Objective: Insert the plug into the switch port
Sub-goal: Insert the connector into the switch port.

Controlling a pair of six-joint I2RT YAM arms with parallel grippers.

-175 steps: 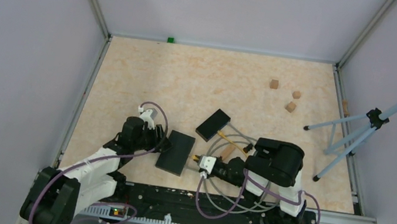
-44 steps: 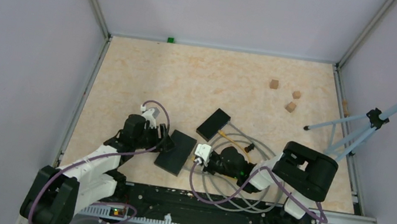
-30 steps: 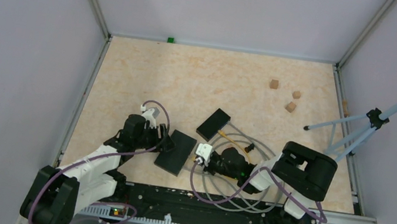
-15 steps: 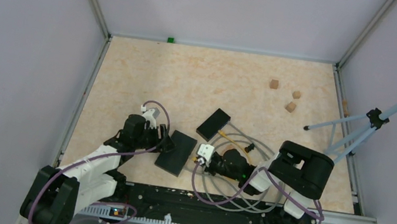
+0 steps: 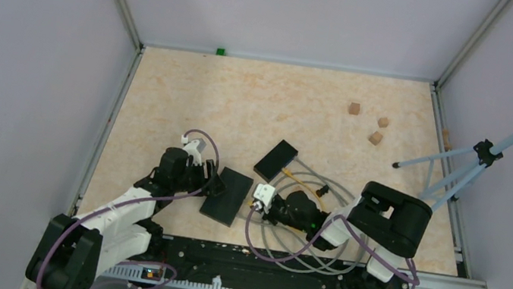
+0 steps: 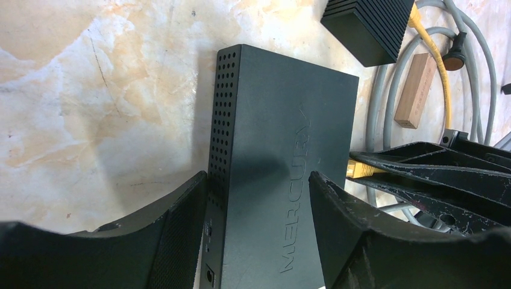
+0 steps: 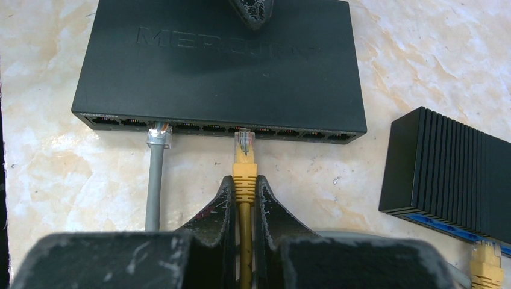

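The right claw (image 7: 244, 180) is pressed together and pinches the yellow plug (image 7: 244, 158) by its soft yellow end. The plug's clear tip is right at a hole in the middle of the row on the front of the black switch (image 7: 229, 66). I cannot tell if it is all the way in. A gray cable (image 7: 155, 180) sits in a hole further left. The switch lies flat on the counter (image 7: 422, 54). The left claw (image 6: 256, 198) is spread wide at the switch's far end, one finger beside its holey side and one over its top. A ribbed black box (image 7: 449, 171) lies near the switch.
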